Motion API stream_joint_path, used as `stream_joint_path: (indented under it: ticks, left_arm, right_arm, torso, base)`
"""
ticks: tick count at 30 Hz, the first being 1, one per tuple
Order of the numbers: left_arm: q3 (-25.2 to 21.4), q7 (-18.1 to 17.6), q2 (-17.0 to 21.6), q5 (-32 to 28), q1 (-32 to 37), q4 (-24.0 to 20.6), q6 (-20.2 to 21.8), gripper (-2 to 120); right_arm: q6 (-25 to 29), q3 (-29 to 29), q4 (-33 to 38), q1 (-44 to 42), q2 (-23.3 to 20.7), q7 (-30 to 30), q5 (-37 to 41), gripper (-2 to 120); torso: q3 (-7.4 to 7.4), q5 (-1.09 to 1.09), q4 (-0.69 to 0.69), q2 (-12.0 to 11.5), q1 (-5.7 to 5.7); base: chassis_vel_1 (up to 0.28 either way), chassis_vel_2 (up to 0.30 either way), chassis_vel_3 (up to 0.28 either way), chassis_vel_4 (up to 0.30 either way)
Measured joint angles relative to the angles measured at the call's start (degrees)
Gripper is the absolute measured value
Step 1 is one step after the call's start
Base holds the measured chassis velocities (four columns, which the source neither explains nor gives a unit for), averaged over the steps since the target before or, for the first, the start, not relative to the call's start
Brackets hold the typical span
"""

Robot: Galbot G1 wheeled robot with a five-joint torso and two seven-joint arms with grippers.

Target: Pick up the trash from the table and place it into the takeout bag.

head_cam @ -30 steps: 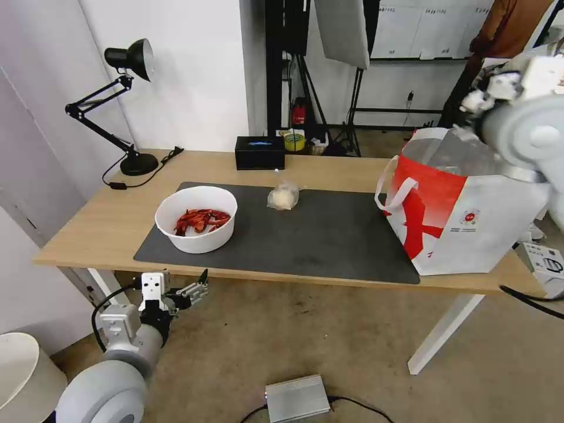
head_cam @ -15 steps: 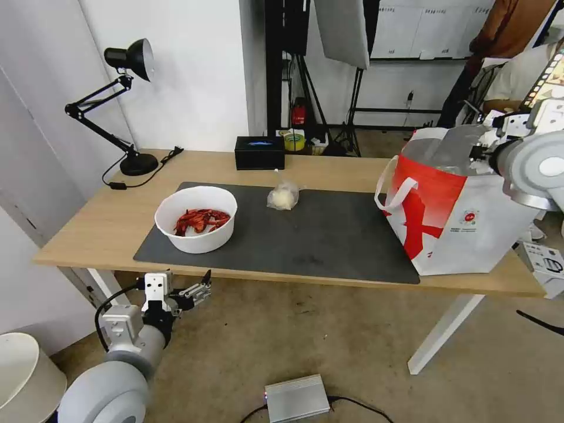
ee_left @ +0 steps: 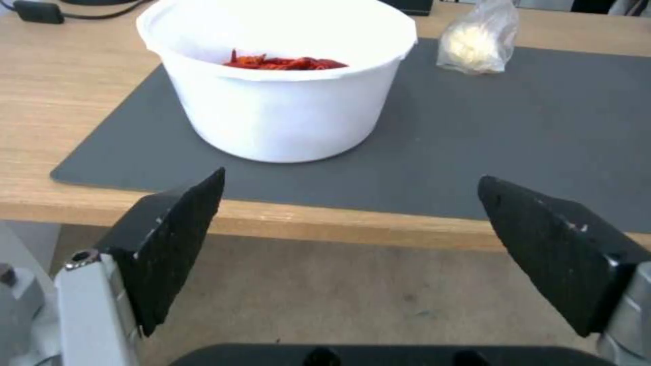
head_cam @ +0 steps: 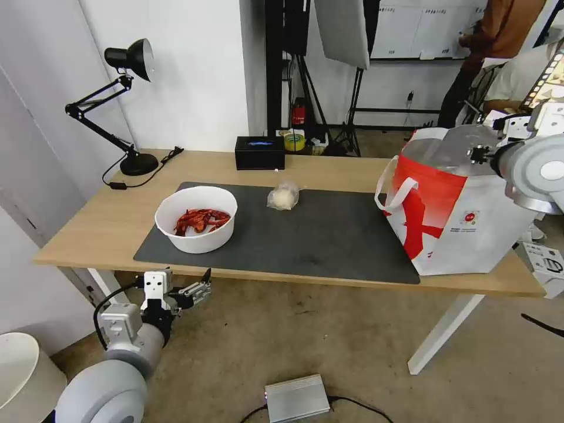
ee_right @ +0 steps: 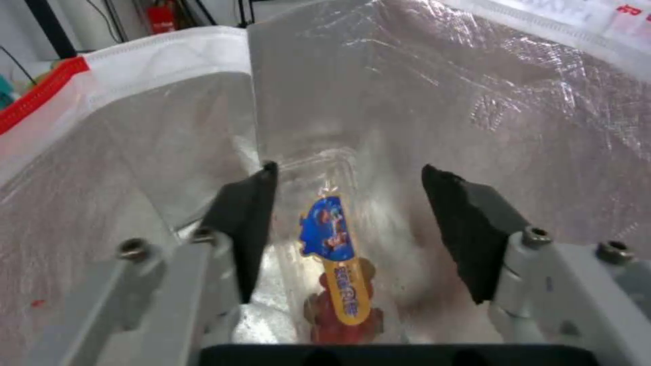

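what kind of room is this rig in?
Likely a studio or lab staged as a dining spot: light stands and a softbox behind the table, a desk lamp, bare concrete floor.

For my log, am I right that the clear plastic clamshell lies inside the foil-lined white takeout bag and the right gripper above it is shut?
Not quite: the right wrist view shows the right gripper open, fingers apart, above the clear plastic clamshell inside the foil-lined white takeout bag.
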Motion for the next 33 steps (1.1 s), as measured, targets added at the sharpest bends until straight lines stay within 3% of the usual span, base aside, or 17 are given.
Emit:
stream_joint_path:
  ticks: [5, 11, 12, 19, 27, 33]
  left_arm:
    - [-0.1, 0.0, 0.0, 0.0, 0.0, -0.1, 0.0, 100]
    - [-0.4, 0.0, -0.2, 0.0, 0.3, -0.5, 0.0, 100]
    - [-0.5, 0.0, -0.2, 0.0, 0.4, -0.6, 0.0, 100]
    - [-0.7, 0.0, -0.1, -0.2, 0.4, -0.7, 0.1, 100]
    - [-1.6, -0.1, -0.2, -0.8, 0.4, -1.0, 0.1, 100]
    - [-2.9, -0.1, -1.2, -0.8, 0.8, -1.0, 0.1, 100]
  right_arm:
    - [1.2, 2.0, 1.6, -1.7, 0.0, -3.9, -1.0, 78]
    - [13.3, 3.3, 5.7, -3.4, 1.9, -18.2, -6.2, 99]
    - [16.2, 3.3, 6.6, -3.6, 2.3, -21.6, -6.8, 100]
    - [21.5, 3.2, 12.7, -8.4, 1.7, -29.2, -11.5, 100]
    - [28.5, 5.7, 21.2, -25.1, 0.3, -34.4, -22.9, 100]
    - [29.0, 4.8, 24.0, -31.6, 1.0, -33.7, -28.3, 100]
  torso:
    - [0.00, 0.00, 0.00, 0.0, 0.00]
    - [0.00, 0.00, 0.01, 0.0, 0.00]
    - [0.00, 0.00, 0.01, 0.0, 0.00]
    - [0.00, -0.01, -0.01, 0.0, 0.00]
    - [-0.01, 0.01, -0.03, 0.0, 0.00]
    - [0.00, -0.01, 0.01, 0.0, 0.00]
  base:
    - [0.000, 0.000, 0.000, 0.000]
    - [0.000, 0.000, 0.000, 0.000]
    - [0.000, 0.000, 0.000, 0.000]
    - [0.000, 0.000, 0.000, 0.000]
    - [0.000, 0.000, 0.000, 0.000]
    - [0.000, 0.000, 0.000, 0.000]
